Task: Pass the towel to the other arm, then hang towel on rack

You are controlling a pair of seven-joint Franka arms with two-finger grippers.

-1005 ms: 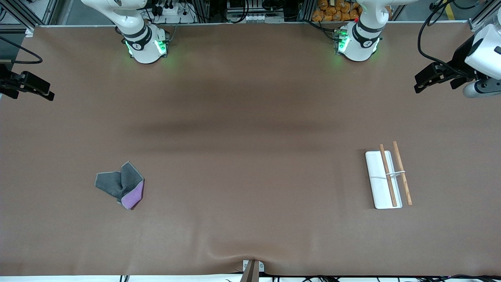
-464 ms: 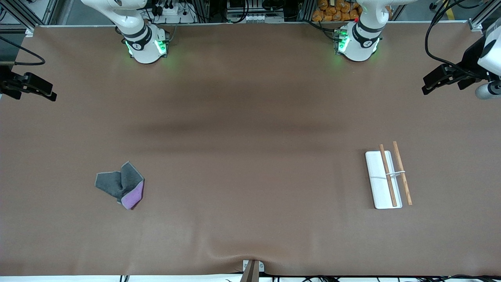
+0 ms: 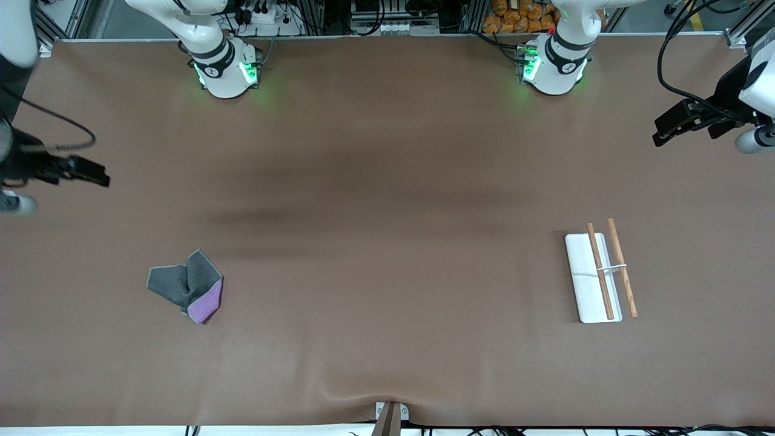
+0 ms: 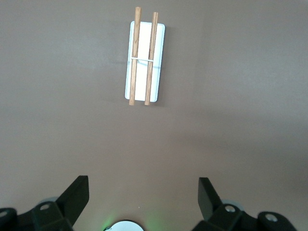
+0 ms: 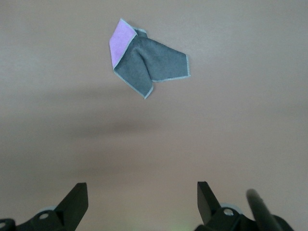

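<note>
1. Right now nothing is gripped. The towel lies crumpled on the table toward the right arm's end, dark grey face mostly up with a purple corner folded over, nearer the front camera than either base.
2. My right gripper hangs high over the table's edge at its own end, its jaws spread wide and empty. In its wrist view the towel sits ahead of the fingertips, well apart from them.
3. My left gripper waits in the air at the other end of the table, jaws likewise wide and holding nothing. The rack shows in its wrist view: white base, two wooden rods, thin metal crosspiece.
4. The step in hand, as I judge it, is the reach for the towel. I would bring the right gripper over it and line the fingers up across a raised fold, not a flat patch.
5. I would pick near the grey ridge where the cloth bunches, so the pads get layers to bite on.
6. I would pinch close to one edge, leaving a long free hang for the left gripper at the handover.
7. The risk: descending too shallow and closing on air.
</note>
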